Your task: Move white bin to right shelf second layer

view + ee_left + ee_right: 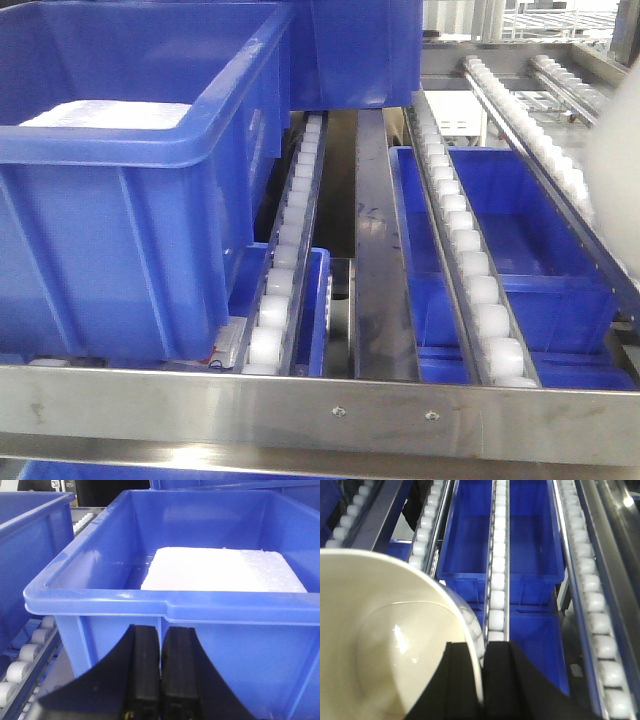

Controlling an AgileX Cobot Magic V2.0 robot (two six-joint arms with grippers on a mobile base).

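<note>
Right wrist view: right end effector clamped on bin rim, bin to its left, over roller lanes; left end effector closed, empty

No text, brand or number can be read in any view. A small white label at the left wrist view's top edge is too blurred to read.

Glossy cream white bin tilts, mouth showing, above roller-lane right shelf second layer.
</note>
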